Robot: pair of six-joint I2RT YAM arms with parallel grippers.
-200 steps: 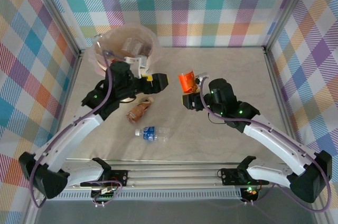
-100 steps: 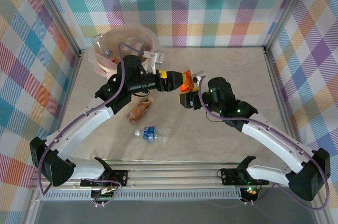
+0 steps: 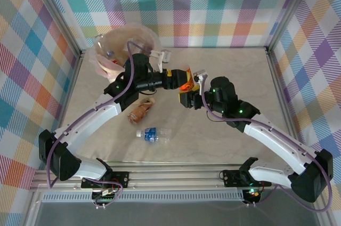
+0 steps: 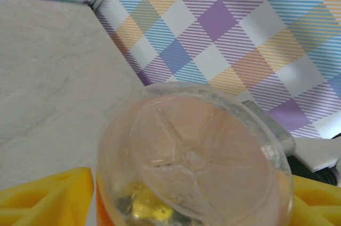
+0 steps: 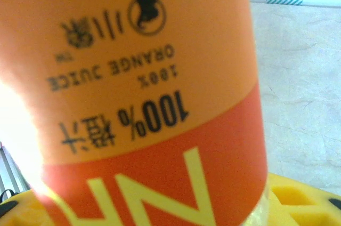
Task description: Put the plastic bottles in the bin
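An orange-labelled juice bottle [image 3: 186, 82] hangs above the table's middle, between both arms. My right gripper [image 3: 191, 93] is shut on it; its label [image 5: 154, 93] is close up, with yellow fingers [image 5: 303, 202] at its sides. My left gripper [image 3: 178, 78] has reached in from the left, and its yellow fingers [image 4: 45, 196] lie against both sides of the bottle's clear base [image 4: 194, 154]. A crushed brown bottle [image 3: 141, 111] and a clear blue-labelled bottle [image 3: 153, 134] lie on the table near the left arm. The bin [image 3: 152, 38] stands at the back left with bottles inside.
Checked walls [image 3: 213, 7] enclose the marble-look table [image 3: 240, 71] on three sides. The left arm stretches across in front of the bin. A metal rail [image 3: 176, 175] runs along the near edge between the arm bases.
The left gripper swung right from in front of the bin to the orange bottle and narrowed its fingers onto it. The right gripper held the bottle nearly still.
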